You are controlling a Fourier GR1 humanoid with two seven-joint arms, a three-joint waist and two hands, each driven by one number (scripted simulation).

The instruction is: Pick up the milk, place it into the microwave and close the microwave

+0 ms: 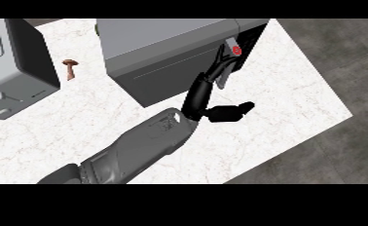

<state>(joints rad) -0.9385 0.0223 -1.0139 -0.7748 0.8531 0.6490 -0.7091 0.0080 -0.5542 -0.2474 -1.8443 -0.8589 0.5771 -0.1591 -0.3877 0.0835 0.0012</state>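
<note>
- White marbled counter (302, 93) runs under everything, with dark grey floor beyond its right edge.
- At the back stands the grey microwave (165, 40). Its right side shows a dark control panel, and I judge the door is closed or all but closed.
- The milk (231, 45) is not in view. The pale door handle with a red mark is on the door's front, beside the control panel.
- My left hand (208, 89) reaches up from the lower left and lies against the microwave's door handle. Its fingers are spread wide, so I judge it has let go of the milk.
- My right hand shows nowhere.
- Progress as I judge it: the pick-up is done and the milk is inside the cavity. Whether it rests on the floor inside is not visible.
- Left to do: make sure the door is fully shut, then draw my hand clear.
- Away to the left sit a small brown object (69, 68) and another grey appliance (22, 69), both well apart from the work.
</note>
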